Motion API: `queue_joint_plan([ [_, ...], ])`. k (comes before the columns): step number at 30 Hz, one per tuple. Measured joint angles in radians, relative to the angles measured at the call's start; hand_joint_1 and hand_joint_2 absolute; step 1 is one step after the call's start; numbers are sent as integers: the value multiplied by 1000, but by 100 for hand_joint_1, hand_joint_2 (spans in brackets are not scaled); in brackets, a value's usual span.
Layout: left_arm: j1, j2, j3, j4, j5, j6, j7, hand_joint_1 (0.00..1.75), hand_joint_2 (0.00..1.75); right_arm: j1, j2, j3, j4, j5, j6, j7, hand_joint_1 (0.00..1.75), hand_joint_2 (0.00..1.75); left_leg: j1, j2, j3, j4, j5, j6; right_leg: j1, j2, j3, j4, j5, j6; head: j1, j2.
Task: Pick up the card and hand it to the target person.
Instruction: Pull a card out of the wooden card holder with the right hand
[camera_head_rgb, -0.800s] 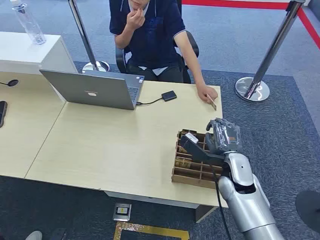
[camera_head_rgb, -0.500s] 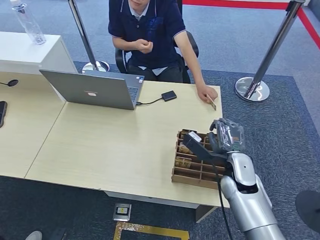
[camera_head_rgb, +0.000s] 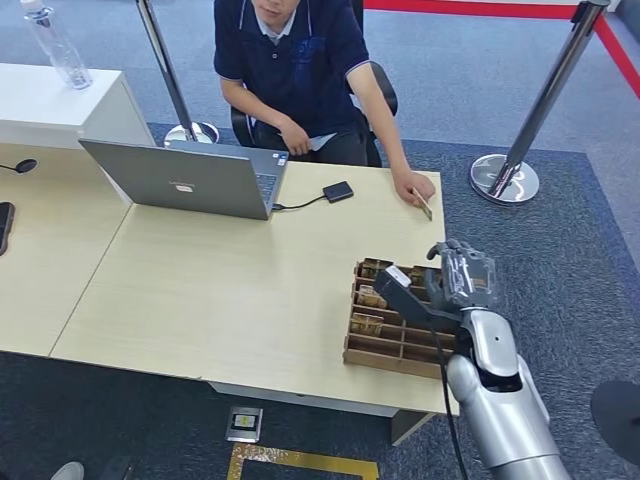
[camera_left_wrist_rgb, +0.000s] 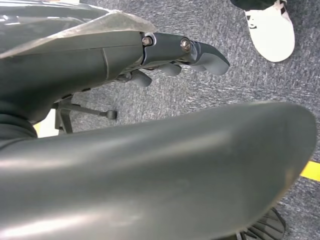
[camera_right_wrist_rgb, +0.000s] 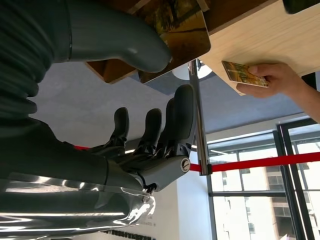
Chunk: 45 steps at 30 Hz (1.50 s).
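Card (camera_right_wrist_rgb: 244, 73) on edge in person's hand (camera_right_wrist_rgb: 277, 80), long axis along table edge, right hand (camera_head_rgb: 460, 278) empty, fingers apart

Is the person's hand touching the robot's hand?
Apart. The head view shows bare table between the person's hand and the right hand.
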Motion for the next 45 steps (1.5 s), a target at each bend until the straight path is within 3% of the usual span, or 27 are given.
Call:
queue_joint_plan([
  [21, 0, 0, 0, 0, -6, 0, -1, 0, 0, 29, 5, -9, 0, -6, 5, -9, 99, 175, 0, 0, 0, 0, 0, 0, 0, 0, 0, 0, 0, 0, 0, 0],
  [28, 0, 0, 0, 0, -7, 0, -1, 0, 0, 32, 5, -12, -1, -10, 2, -14, 119, 175, 0, 0, 0, 0, 0, 0, 0, 0, 0, 0, 0, 0, 0, 0],
  [36, 0, 1, 0, 0, -8, 0, -1, 0, 0, 42, 5, -17, -25, -12, -4, -13, 129, 175, 0, 0, 0, 0, 0, 0, 0, 0, 0, 0, 0, 0, 0, 0],
  [40, 0, 3, 0, 0, -8, 0, -1, 0, 0, 59, 5, -23, -43, -11, -5, -10, 153, 175, 0, 0, 0, 0, 0, 0, 0, 0, 0, 0, 0, 0, 0, 0],
  [45, 0, 4, 0, 0, -10, 0, -1, 0, 0, 79, 5, -30, -75, -6, -7, -10, 171, 175, 0, 0, 0, 0, 0, 0, 0, 0, 0, 0, 0, 0, 0, 0],
])
